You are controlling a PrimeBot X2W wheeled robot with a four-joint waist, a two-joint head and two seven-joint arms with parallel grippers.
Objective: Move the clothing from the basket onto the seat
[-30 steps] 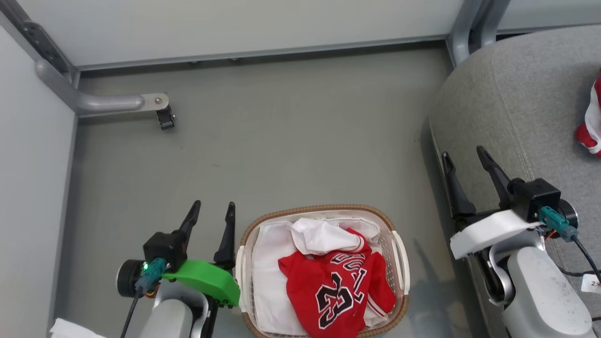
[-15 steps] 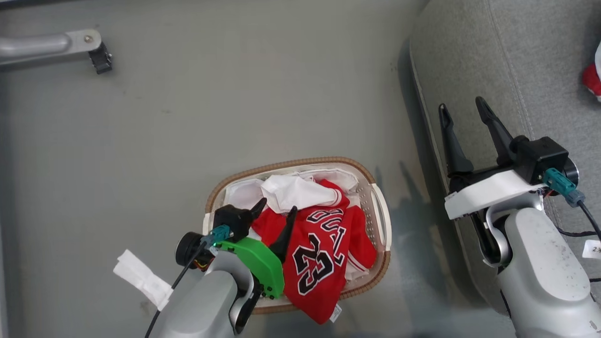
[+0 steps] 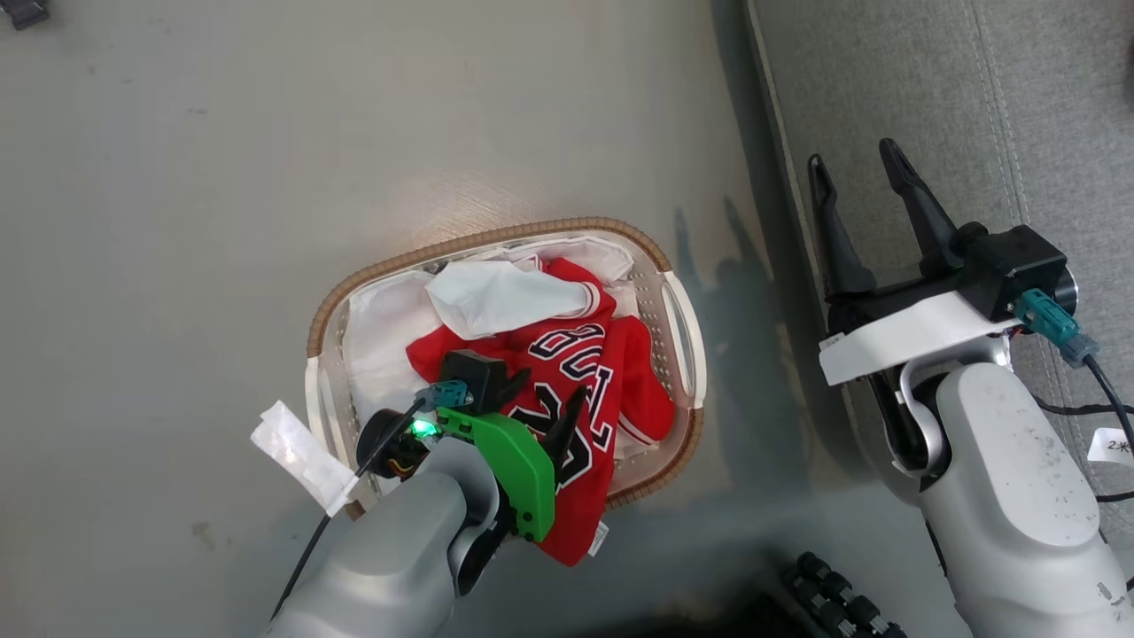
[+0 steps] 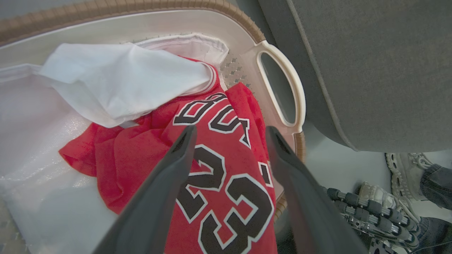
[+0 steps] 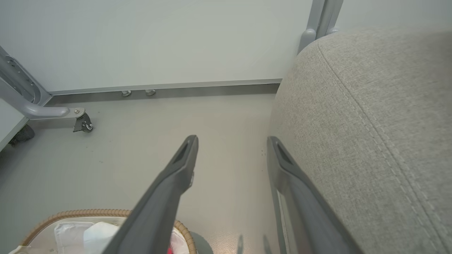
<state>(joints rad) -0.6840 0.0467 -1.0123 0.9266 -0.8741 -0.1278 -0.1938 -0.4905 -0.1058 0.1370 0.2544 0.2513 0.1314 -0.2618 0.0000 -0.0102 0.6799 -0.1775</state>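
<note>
Clothing (image 4: 134, 148) beneath spread left pincer (image 4: 230, 129).

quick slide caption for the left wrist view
Open left gripper poised above the red 23 jersey in the basket, grey seat alongside

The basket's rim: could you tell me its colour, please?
Woven-look brown; the basket shows best in head view.

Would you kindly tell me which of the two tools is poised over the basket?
The left tool, green-cased, open above the clothing; the right tool is by the seat.
</note>
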